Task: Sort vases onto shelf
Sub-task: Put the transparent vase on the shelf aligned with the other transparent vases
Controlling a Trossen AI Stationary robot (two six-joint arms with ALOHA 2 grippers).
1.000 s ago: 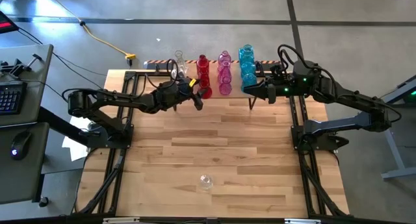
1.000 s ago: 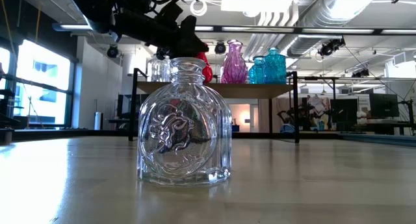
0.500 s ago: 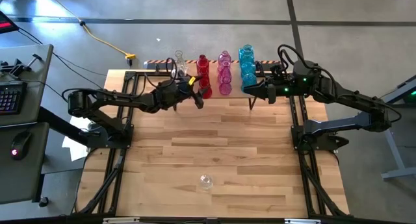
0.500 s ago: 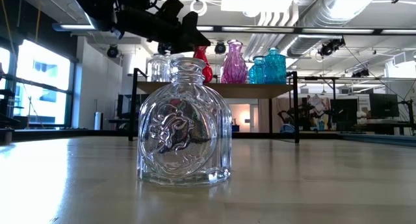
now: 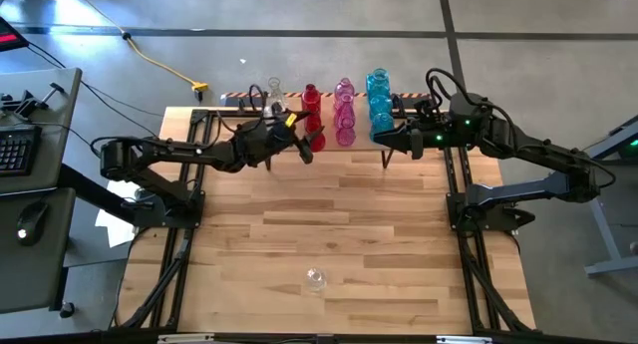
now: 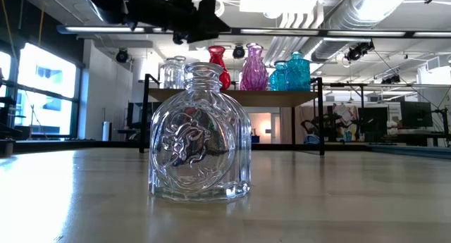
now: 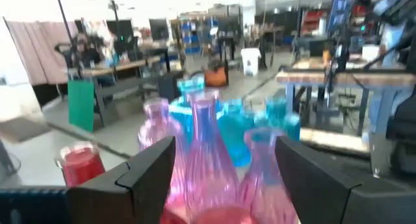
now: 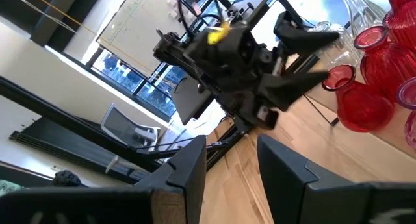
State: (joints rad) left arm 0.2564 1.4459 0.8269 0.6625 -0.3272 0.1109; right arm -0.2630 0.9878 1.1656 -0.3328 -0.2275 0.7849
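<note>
To the left of the red vases (image 5: 313,113), clear vases (image 5: 272,95) partly show.

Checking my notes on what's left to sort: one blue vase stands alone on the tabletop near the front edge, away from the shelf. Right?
Not quite: the lone vase is clear glass, not blue. The high view shows it alone near the table's front edge, far from the shelf; the low view shows it up close, colourless. The blue vases are on the shelf.
</note>
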